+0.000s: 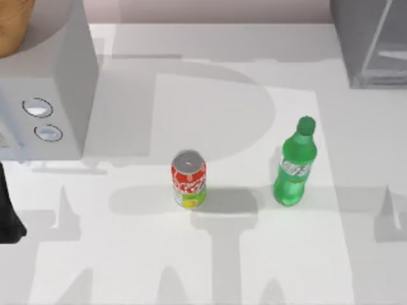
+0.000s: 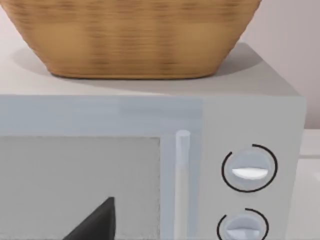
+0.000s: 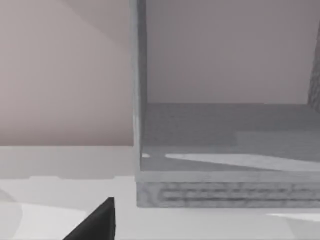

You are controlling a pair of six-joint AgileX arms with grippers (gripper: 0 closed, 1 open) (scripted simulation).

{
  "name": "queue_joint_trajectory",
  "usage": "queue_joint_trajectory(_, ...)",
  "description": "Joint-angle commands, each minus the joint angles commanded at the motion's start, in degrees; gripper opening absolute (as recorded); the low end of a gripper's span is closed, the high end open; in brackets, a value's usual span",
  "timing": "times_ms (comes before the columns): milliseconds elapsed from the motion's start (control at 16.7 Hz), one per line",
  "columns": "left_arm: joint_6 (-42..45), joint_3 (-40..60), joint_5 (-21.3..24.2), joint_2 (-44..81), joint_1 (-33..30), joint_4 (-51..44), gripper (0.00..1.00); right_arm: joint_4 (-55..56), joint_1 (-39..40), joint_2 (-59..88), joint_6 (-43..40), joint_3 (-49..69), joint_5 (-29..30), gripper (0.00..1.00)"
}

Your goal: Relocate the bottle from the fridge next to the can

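The green bottle (image 1: 295, 164) stands upright on the white table (image 1: 241, 267), right of the red can (image 1: 189, 180), with a clear gap between them. The can stands upright near the table's middle. The grey fridge (image 1: 372, 41) sits at the back right corner; the right wrist view looks into its open, bare inside (image 3: 225, 145). A dark part of my right gripper (image 3: 95, 222) shows low in that view, in front of the fridge. My left arm (image 1: 9, 213) is parked at the table's left edge, its gripper (image 2: 95, 222) facing the dialled box. Nothing is held.
A grey box with two round dials (image 1: 48, 95) stands at the back left, and a woven basket (image 2: 135, 35) rests on top of it. Arm shadows fall across the table's front.
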Motion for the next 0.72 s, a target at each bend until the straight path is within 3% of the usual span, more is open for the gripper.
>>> queue_joint_trajectory(240,0.00,0.00,0.00,0.00,0.00,0.00,1.00,-15.39,-0.08,-8.86,-0.11,7.28,-0.01,1.00)
queue_joint_trajectory(720,0.00,0.00,0.00,0.00,0.00,0.00,1.00,-57.05,-0.08,-30.36,-0.36,24.88,-0.24,1.00)
